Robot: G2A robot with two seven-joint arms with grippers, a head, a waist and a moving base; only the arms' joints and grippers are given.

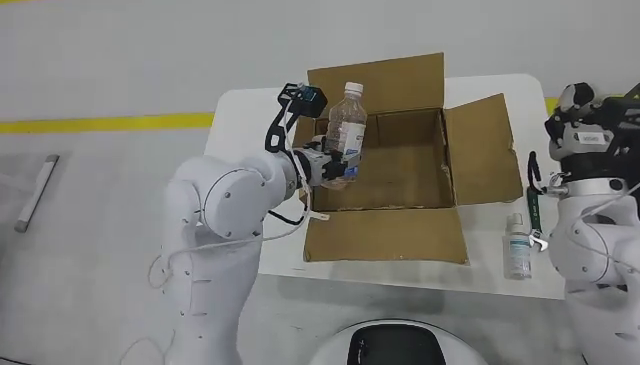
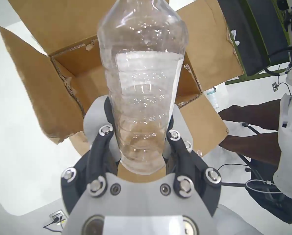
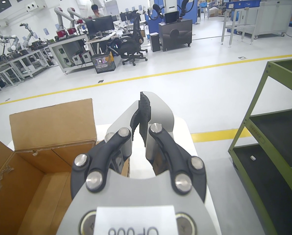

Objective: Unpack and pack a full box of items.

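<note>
Our left gripper (image 2: 139, 123) clamps a clear, white-capped plastic bottle (image 1: 346, 125) upright over the open brown cardboard box's (image 1: 385, 235) left wall; we cannot read its white label (image 2: 148, 74). Our right gripper (image 3: 142, 121), fingers together, sits right of the box.

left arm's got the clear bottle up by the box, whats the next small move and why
Probably ease the clear bottle left, away from the middle of the cardboard box and out over its left flap. The left gripper is shut on its lower part, holding it upright above the box's left wall, and the box floor looks bare.
</note>
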